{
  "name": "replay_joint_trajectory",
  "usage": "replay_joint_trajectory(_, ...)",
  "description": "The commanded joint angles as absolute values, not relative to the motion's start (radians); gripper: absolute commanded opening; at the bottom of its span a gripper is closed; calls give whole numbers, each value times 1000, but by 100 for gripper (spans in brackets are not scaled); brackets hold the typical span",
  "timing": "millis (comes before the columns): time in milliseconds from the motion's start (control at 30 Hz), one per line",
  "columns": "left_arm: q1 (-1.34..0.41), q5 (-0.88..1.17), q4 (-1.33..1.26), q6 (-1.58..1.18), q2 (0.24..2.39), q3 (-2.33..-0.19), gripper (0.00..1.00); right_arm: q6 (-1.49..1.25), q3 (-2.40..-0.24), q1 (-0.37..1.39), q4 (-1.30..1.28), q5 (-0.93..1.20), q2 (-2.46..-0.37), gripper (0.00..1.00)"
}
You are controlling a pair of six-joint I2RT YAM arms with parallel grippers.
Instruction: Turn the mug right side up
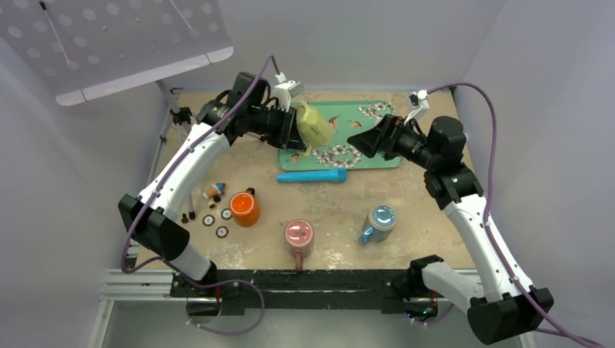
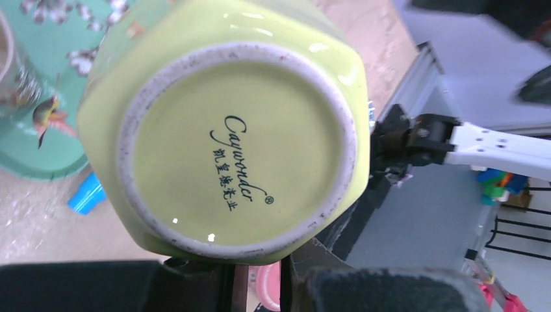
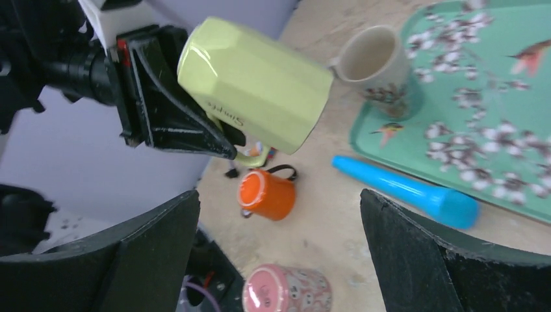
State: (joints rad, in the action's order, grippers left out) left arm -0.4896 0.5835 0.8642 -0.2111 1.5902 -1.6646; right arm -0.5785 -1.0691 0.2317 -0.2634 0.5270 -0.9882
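Overhead, the left gripper (image 1: pixel 297 134) is clamped on the yellow-green mug (image 1: pixel 315 126), lifted at the tray's (image 1: pixel 377 156) nine o'clock edge, while its own wrist view shows the mug's base (image 2: pixel 237 149), and the right gripper (image 3: pixel 279 253) gapes wide, seemingly empty.

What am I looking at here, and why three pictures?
Two white robot arms share a table. One picture looks down from above; the other two come from cameras on each wrist. The left arm's fingers are shut on a yellow-green mug, lifted over a floral tray; its wrist camera faces the mug's base. The right arm's fingers stand open, empty. On the table: an orange mug, a pink mug, a blue mug and a blue tube.
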Motion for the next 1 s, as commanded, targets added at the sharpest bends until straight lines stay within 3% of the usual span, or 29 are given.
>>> replay_joint_trajectory(0,-487,758,866,-306,1539,-1814,0,-822,-998,298,148,681,-1009,97)
replay_joint_trajectory(233,-492,857,807,-413,1519,-1850,0,-1012,-999,360,443,691,-1092,96)
replay_joint_trajectory(533,-503,898,779,-432,1500,-1872,0,-1097,-1052,409,589,684,-1208,90)
replay_joint_trajectory(600,-502,894,789,-415,1500,-1849,0,-1141,-1041,410,684,685,-1213,77)
replay_joint_trajectory(633,-502,902,780,-416,1499,-1828,0,-1164,-1049,410,712,693,-1225,64)
replay_joint_trajectory(767,-502,920,723,-431,1507,-1795,0,-1226,-1102,428,839,730,-1285,0)
replay_joint_trajectory(800,-497,900,739,-408,1512,-1813,4,-1231,-1109,428,852,735,-1289,0)
replay_joint_trajectory(833,-490,858,781,-374,1515,-1836,27,-1221,-1120,425,836,741,-1287,0)
replay_joint_trajectory(900,-470,723,879,-279,1508,-1881,93,-1037,-1211,419,522,681,-1268,0)
replay_joint_trajectory(933,-456,631,925,-224,1501,-1899,100,-892,-1292,418,271,593,-1265,0)
replay_joint_trajectory(967,-441,566,967,-173,1494,-1914,100,-741,-1393,418,73,490,-1277,0)
